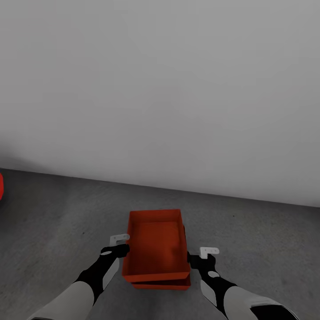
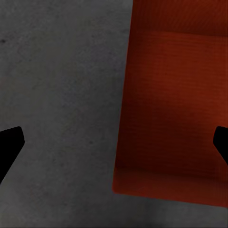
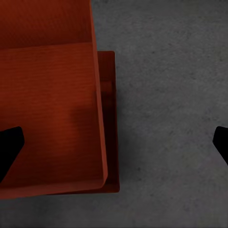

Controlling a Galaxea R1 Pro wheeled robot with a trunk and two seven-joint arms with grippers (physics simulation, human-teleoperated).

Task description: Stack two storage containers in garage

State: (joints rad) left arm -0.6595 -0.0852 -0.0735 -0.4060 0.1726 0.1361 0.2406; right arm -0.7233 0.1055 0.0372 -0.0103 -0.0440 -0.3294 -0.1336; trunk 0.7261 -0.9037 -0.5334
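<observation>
Lower container mostly hidden; red shape perhaps cropped.

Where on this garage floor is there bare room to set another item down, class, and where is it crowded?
Free: the concrete floor between the stacked containers and the white wall, and the stretches out to either side. Crowded: right beside the stack, where the left gripper and right gripper flank its long walls, both open.
</observation>
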